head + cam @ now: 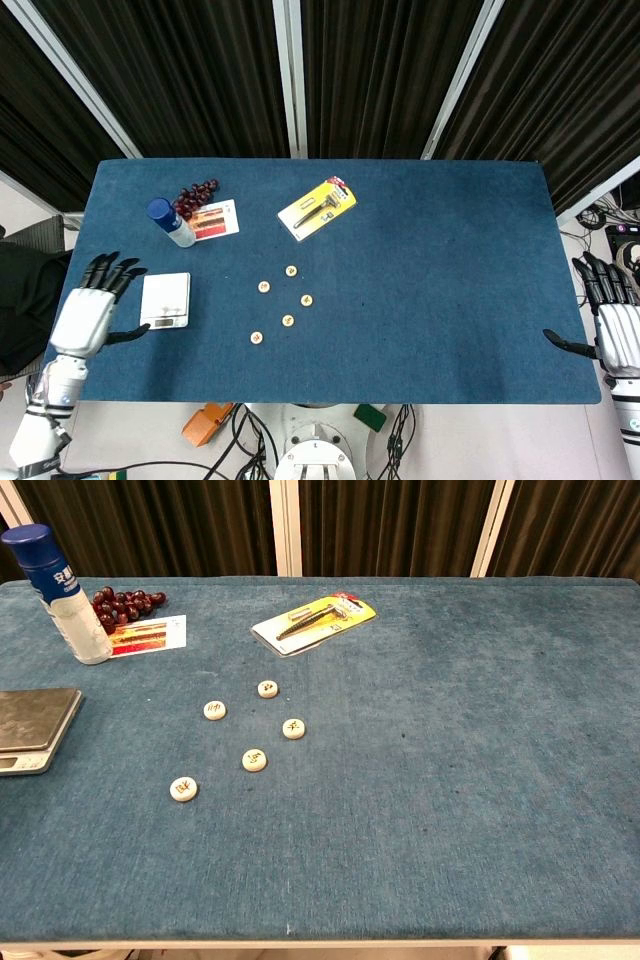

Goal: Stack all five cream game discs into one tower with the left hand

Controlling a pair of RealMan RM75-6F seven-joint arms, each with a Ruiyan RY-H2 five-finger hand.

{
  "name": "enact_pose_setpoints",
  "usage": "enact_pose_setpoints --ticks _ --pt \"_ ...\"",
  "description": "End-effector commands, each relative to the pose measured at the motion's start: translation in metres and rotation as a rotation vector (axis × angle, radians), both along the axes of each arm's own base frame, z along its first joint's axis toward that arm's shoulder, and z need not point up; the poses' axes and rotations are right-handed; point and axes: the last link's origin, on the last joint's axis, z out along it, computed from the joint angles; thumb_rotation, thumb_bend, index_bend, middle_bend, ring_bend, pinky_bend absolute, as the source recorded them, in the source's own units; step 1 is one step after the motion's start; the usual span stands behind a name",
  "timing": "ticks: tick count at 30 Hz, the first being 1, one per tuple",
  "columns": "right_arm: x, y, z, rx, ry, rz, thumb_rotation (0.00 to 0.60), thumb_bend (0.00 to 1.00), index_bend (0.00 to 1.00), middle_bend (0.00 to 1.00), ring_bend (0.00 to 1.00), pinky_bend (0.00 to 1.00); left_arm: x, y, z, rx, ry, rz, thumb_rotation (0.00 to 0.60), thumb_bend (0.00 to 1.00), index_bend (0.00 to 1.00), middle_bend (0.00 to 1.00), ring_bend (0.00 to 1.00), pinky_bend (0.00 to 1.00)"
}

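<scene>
Blue table [450, 300]; left hand [88, 312] fingers spread, empty; discs [287, 321] unstacked

**Table count**

Five cream discs [253, 738], all lying single. One bottle [62, 595], one bunch of grapes [125, 603], one card [148, 635], one scale [32, 726], one yellow razor pack [314, 622]. My two hands: left hand [88, 312], right hand [612, 325].

We list a table [480, 780] covered in matt, napped blue cloth; five discs [254, 760] of smooth cream plastic; a scale [30, 725] with a brushed metal top; a bottle [75, 610] with a glossy blue cap; a glossy yellow card pack [315, 622]; hands [88, 315] of white plastic shell with black fingers.
</scene>
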Motion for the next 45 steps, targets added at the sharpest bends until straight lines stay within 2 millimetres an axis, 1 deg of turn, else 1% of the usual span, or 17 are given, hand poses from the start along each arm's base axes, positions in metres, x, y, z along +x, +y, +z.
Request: enact_pose_setpoints --ticks 1,5,9,14,18,20,24,26,29,35,45 --pt "0.0 0.0 0.0 0.001 0.003 -0.004 0.6 0.12 0.0 0.0 0.0 0.0 0.047 0.036 -0.035 -0.093 0.008 -0.139 0.6 0.15 0.26 0.15 0.04 0.0" --pt "0.0 0.001 0.001 -0.006 0.005 -0.009 0.6 0.12 0.0 0.0 0.0 0.0 0.08 0.065 -0.068 -0.169 0.031 -0.21 0.6 0.15 0.28 0.15 0.05 0.0" --pt "0.0 0.001 0.002 -0.008 0.008 -0.014 0.6 0.12 0.0 0.0 0.0 0.0 0.098 0.087 -0.095 -0.226 0.083 -0.227 0.6 0.16 0.28 0.15 0.05 0.0" --pt "-0.001 0.0 0.0 -0.003 0.001 -0.026 0.6 0.12 0.0 0.0 0.0 0.0 0.109 0.106 -0.122 -0.29 0.111 -0.181 0.6 0.16 0.28 0.15 0.05 0.0" --pt "-0.004 0.0 -0.001 0.0 0.002 -0.037 0.6 0.12 0.0 0.0 0.0 0.0 0.108 0.115 -0.14 -0.319 0.136 -0.142 0.6 0.16 0.31 0.15 0.04 0.0" --pt "-0.004 0.0 -0.001 -0.002 0.003 -0.04 0.6 0.12 0.0 0.0 0.0 0.0 0.106 0.117 -0.147 -0.335 0.145 -0.125 0.6 0.18 0.32 0.15 0.04 0.0" --pt "-0.004 -0.001 -0.001 -0.004 0.003 -0.039 0.6 0.12 0.0 0.0 0.0 0.0 0.105 0.119 -0.157 -0.343 0.149 -0.099 0.6 0.24 0.38 0.15 0.03 0.0" --pt "-0.004 -0.001 -0.001 -0.003 0.004 -0.038 0.6 0.12 0.0 0.0 0.0 0.0 0.105 0.12 -0.162 -0.342 0.145 -0.087 0.6 0.26 0.39 0.15 0.03 0.0" --pt "-0.004 -0.002 -0.002 0.0 0.006 -0.039 0.6 0.12 0.0 0.0 0.0 0.0 0.103 0.12 -0.167 -0.346 0.151 -0.077 0.6 0.26 0.39 0.15 0.02 0.0" --pt "-0.006 -0.003 -0.002 -0.002 0.008 -0.047 0.6 0.12 0.0 0.0 0.0 0.0 0.098 0.121 -0.174 -0.339 0.156 -0.051 0.6 0.27 0.43 0.15 0.02 0.0" --pt "-0.007 -0.003 -0.002 -0.006 0.016 -0.053 0.6 0.12 0.0 0.0 0.0 0.0 0.089 0.12 -0.178 -0.333 0.156 -0.033 0.6 0.29 0.45 0.15 0.02 0.0"
